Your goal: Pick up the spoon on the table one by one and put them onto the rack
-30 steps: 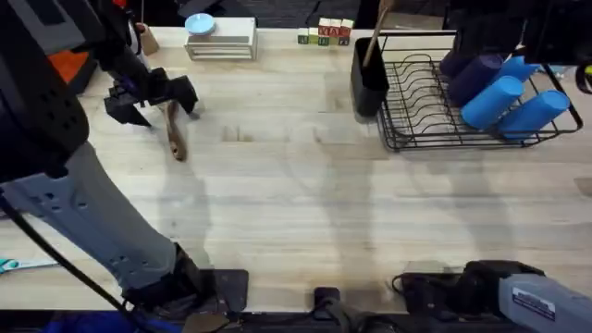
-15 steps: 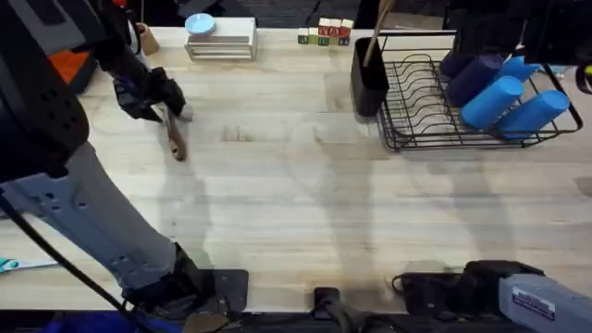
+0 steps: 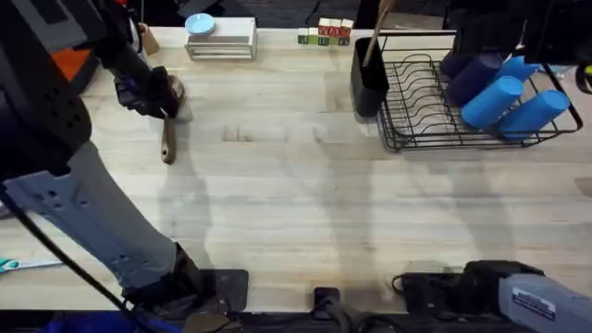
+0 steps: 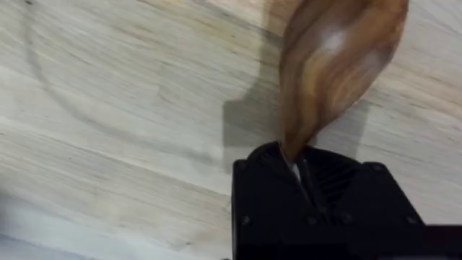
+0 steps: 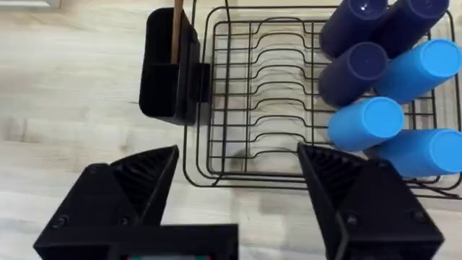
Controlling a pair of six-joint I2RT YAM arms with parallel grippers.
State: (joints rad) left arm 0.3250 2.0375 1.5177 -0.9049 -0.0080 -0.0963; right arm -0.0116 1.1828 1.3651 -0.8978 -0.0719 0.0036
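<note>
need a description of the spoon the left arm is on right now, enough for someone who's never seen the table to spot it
On the light wooden table, look to the far left, opposite the black wire rack. There the left end effector is shut on a brown wooden spoon, its handle pointing toward the near edge. The rack's caddy holds another wooden utensil upright; this spoon is out in the open.

Spoon (image 3: 170,120) far left on table (image 3: 296,203) — rack (image 3: 462,102) far right.

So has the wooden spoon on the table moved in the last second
Yes. The spoon, pinched in the left claw, has swung: its handle end now lies nearer the table's left edge, farther from the rack.
</note>
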